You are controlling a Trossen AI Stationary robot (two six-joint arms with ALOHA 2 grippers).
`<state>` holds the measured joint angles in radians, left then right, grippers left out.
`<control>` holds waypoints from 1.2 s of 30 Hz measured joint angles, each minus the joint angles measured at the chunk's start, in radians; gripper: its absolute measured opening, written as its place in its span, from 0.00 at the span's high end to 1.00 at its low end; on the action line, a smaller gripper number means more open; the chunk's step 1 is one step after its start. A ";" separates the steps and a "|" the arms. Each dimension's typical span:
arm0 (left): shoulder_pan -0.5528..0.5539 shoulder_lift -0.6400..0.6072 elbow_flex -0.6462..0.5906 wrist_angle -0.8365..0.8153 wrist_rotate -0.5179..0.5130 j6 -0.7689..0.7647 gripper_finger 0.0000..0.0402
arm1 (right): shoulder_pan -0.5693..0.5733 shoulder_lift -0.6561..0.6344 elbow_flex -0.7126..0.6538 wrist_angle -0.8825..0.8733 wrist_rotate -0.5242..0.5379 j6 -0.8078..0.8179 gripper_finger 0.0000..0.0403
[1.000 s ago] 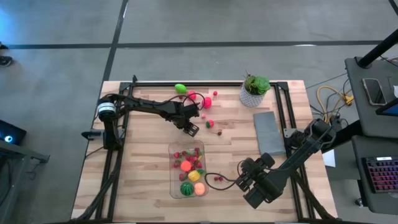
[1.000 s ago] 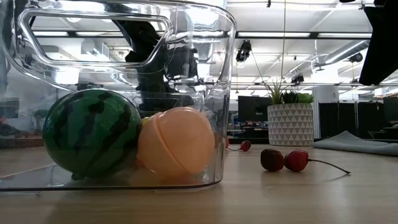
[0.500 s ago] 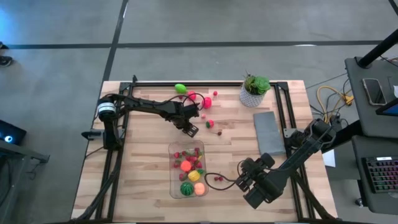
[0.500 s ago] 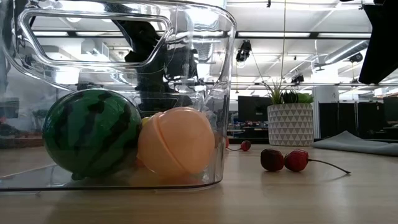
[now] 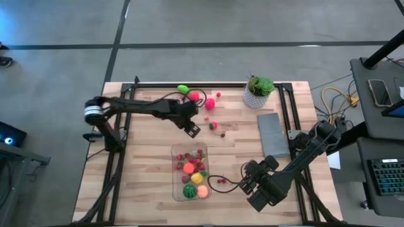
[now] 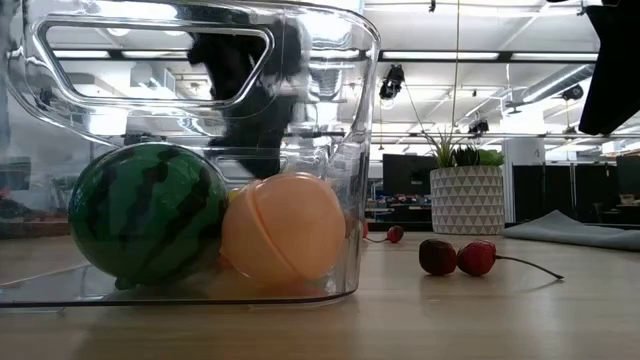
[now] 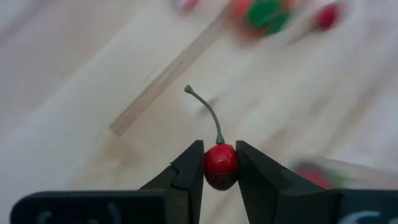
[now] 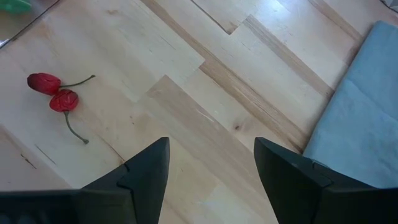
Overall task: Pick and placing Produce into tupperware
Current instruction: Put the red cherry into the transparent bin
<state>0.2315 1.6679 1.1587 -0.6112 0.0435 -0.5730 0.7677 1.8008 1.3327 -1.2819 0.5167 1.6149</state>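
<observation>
My left gripper is shut on a small red cherry with a green stem. In the high view it hangs above the table, just beyond the far end of the tupperware. The clear tupperware holds several pieces of produce, among them a watermelon ball and a peach-coloured ball. More produce lies loose at the far side: a green piece and red pieces. My right gripper hangs open right of the tupperware, with a pair of cherries on the table nearby. My left gripper pinches the cherry's round red body between its two fingertips, at their free ends. The fingers slant down from the table's left. The green stem sticks out beyond the fingertips, and the cherry is clear of the table.
A potted plant in a white pot stands at the far right. A flat grey cloth lies near the right edge. Two small red pieces lie on the wood between the left gripper and the cloth.
My left gripper has risen from the table just beyond the tupperware's far end, and its arm has drawn back a little toward the table's left edge. My right arm has kept still.
</observation>
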 joint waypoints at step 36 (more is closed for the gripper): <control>-0.549 -0.191 0.000 -0.028 -0.082 -0.417 0.48 | 0.011 -0.080 0.024 0.032 -0.021 -0.082 0.44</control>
<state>-0.3174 1.4774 1.1591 -0.6389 -0.0381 -0.9901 0.7789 1.7206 1.3566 -1.2498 0.4962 1.5333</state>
